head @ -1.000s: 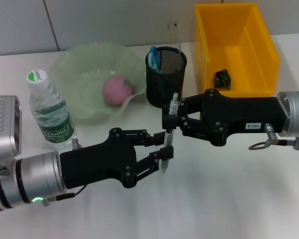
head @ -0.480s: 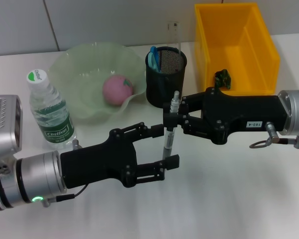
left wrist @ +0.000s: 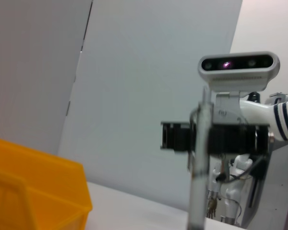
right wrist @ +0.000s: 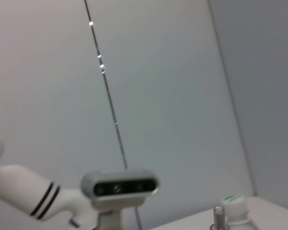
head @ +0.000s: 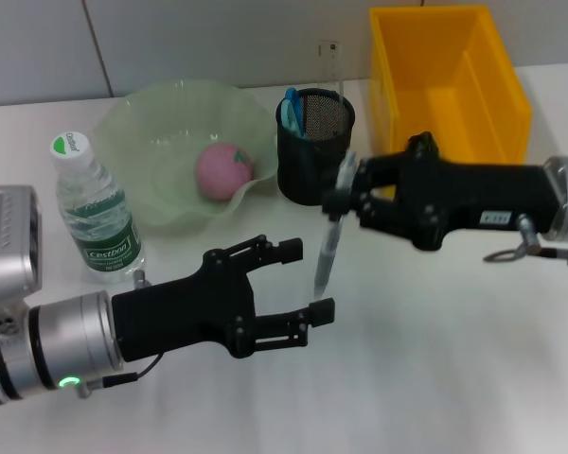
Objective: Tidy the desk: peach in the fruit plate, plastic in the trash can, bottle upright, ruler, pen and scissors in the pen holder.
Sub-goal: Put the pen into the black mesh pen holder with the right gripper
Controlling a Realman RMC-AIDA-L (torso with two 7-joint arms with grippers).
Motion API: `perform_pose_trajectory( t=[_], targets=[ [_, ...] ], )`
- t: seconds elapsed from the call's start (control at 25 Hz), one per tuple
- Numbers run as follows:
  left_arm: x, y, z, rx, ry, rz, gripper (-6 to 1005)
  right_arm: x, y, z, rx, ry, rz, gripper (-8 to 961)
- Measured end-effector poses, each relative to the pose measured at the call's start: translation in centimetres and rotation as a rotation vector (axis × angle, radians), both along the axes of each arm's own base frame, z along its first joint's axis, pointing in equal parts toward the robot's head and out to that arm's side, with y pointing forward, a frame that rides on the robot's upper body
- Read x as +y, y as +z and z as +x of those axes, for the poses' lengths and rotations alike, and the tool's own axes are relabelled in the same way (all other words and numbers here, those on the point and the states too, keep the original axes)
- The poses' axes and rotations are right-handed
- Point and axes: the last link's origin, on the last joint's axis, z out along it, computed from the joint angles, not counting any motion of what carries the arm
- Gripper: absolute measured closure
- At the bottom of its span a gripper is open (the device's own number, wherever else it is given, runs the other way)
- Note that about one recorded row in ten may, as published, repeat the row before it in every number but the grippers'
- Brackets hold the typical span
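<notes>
1. above the middle of the white bench [head: 435, 378], the right end effector [head: 339, 201] grips a slim grey pen [head: 328, 248], which hangs tilted just in front of the black mesh pen holder [head: 314, 142].
2. the left end effector [head: 303, 280] sits below it, fingers spread, not touching the pen.
3. toward the back edge, a pink peach [head: 223, 171] lies in the pale green glass fruit plate [head: 151, 123].
4. a clear plastic water bottle [head: 92, 210] stands upright near the left edge.
5. a yellow plastic bin [head: 454, 76] occupies the back right corner.
</notes>
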Motion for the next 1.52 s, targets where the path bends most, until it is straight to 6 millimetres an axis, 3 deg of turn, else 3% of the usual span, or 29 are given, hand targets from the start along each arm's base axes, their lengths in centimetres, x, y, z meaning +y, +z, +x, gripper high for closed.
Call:
perform_pose_trajectory(
  t=[0.48,0.68,1.04,1.52],
  targets=[
    [-1.5,-0.1,-2.1,0.019,0.048,0.033,134,3.3,5.8,1.3,0.059,-0.139,0.335,777],
    [-1.9,-0.1,-2.6,0.025,0.053,0.045,134,4.8,6.8,1.2,0.053,-0.180,0.400,778],
    [-2.3,-0.2,-3.3,0.041,0.063,0.069,135,7.0,6.8,0.6,0.017,-0.236,0.432,778],
    [-2.3,-0.3,-3.8,0.065,0.070,0.091,135,9.1,3.4,-0.3,-0.073,-0.297,0.398,778]
  ],
)
